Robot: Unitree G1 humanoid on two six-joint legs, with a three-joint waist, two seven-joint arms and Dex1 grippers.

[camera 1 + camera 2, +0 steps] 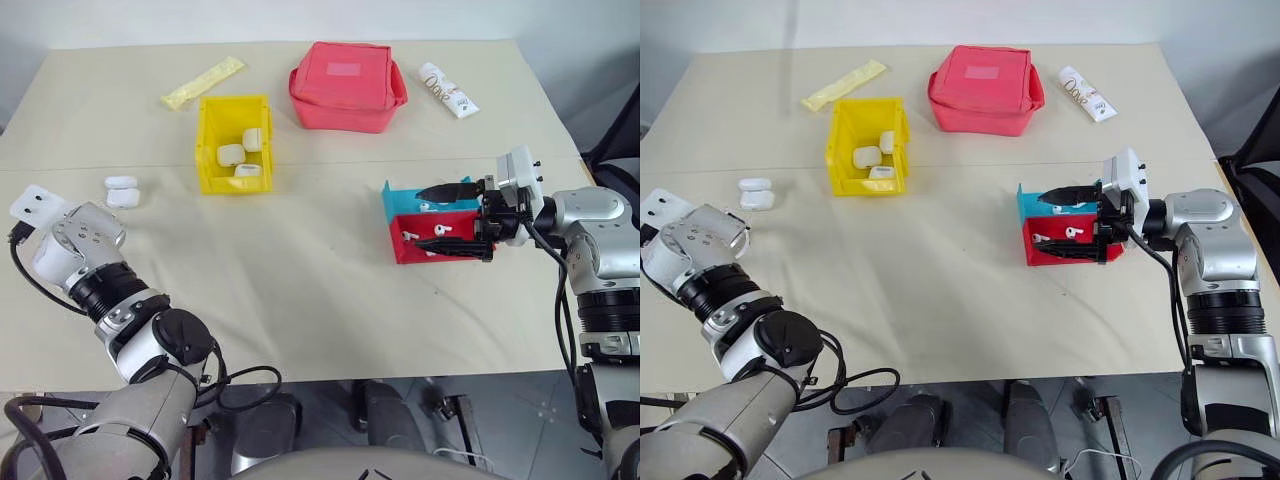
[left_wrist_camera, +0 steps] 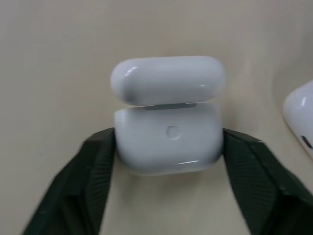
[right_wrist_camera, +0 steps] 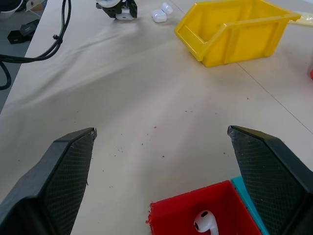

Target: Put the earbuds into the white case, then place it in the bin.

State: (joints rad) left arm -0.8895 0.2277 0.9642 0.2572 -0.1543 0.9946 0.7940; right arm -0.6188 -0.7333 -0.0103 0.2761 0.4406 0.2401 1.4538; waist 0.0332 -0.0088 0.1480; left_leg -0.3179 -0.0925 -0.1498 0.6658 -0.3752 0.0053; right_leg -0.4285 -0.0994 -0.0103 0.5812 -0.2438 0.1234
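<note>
In the left wrist view a glossy white case [image 2: 168, 139] lies on the beige table with its lid slightly raised. My left gripper [image 2: 168, 143] is shut on it, one black finger pressed against each side of its body. A second white case [image 2: 299, 117] lies just beside it. Over at the right, my right gripper [image 1: 446, 218] is open above the red tray [image 1: 405, 252], where tiny white earbuds [image 1: 440, 229] lie; one earbud [image 3: 204, 220] shows between its spread fingers. The yellow bin [image 1: 212, 150] stands mid-table with three white cases inside.
A blue tray [image 1: 398, 198] adjoins the red one on its far side. A red zip pouch [image 1: 347, 85], a yellow packet [image 1: 203, 83] and a white tube [image 1: 448, 90] lie along the back. The table's front edge is close to both arms.
</note>
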